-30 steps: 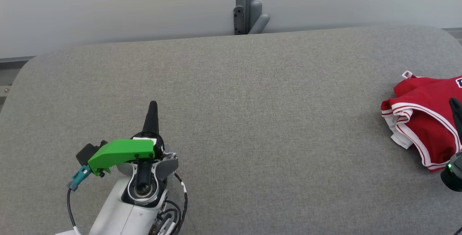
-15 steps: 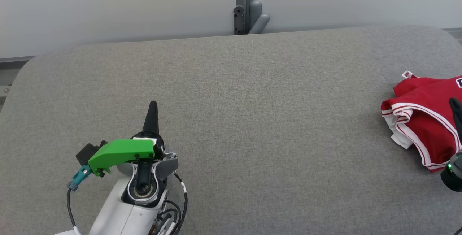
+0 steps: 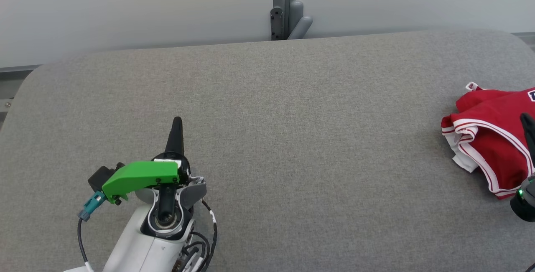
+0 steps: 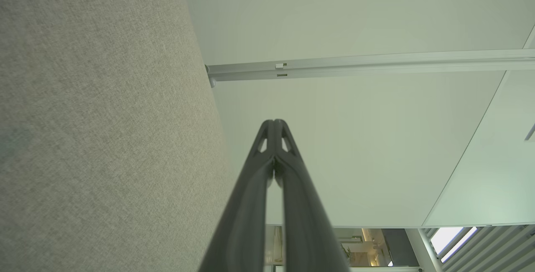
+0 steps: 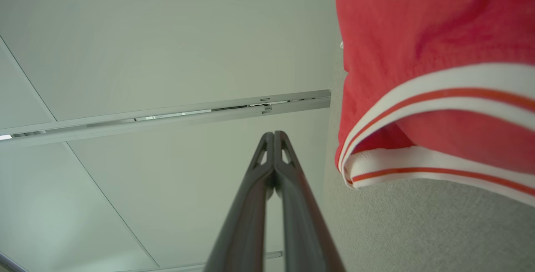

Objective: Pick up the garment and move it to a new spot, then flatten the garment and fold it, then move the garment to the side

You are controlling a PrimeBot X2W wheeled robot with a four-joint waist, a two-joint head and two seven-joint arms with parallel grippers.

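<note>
My left gripper (image 3: 177,121) is pressed together over the gray table (image 3: 292,138). My right gripper (image 3: 527,118), pressed together too, is beside the red clothes (image 3: 489,138).

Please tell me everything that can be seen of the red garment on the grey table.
The red garment with white-and-red striped trim lies bunched in loose folds at the right side of the grey fabric-covered table, cut off by the head view's edge. Its cloth looks thin, like a sports jersey. A white inner layer shows at its left edge, a small white loop at its top corner. It rests on the table; the shut right gripper is beside it, not gripping it.
</note>
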